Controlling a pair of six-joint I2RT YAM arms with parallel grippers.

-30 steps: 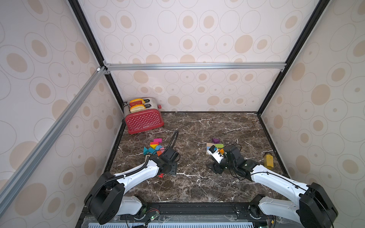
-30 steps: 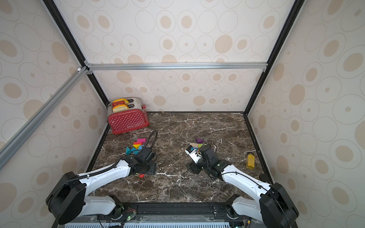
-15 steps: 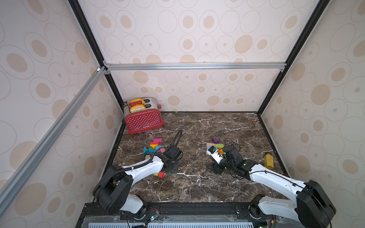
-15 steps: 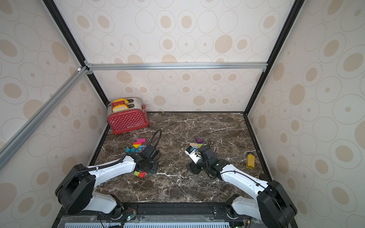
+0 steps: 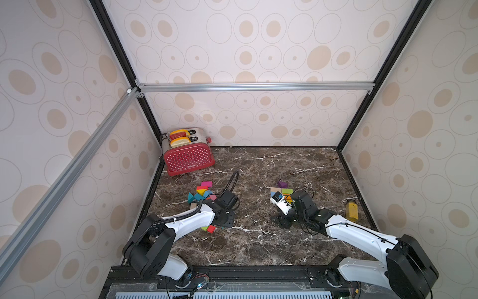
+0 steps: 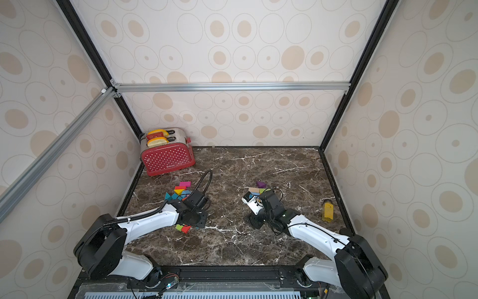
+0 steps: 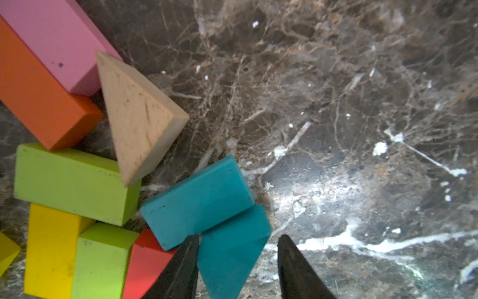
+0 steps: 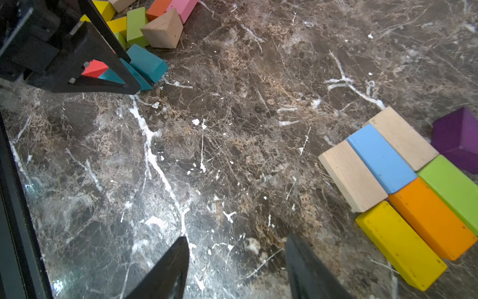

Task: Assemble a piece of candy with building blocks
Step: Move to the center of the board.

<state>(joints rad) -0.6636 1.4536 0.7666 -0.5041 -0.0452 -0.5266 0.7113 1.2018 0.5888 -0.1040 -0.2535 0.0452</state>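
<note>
Narrowing the jaws of our left gripper [image 7: 238, 239] around the teal wedge [image 7: 232, 261] — not yet pinching it — we near a pickup, while the right gripper [image 8: 236, 240] hangs half-open, empty.

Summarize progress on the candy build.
Done: six bricks laid flush as the body, purple wedge beside one side. In hand: left gripper straddles a teal wedge, not yet clamped; right gripper open, empty. Left: grip that wedge and, probably, set it at the body's opposite side.
</note>
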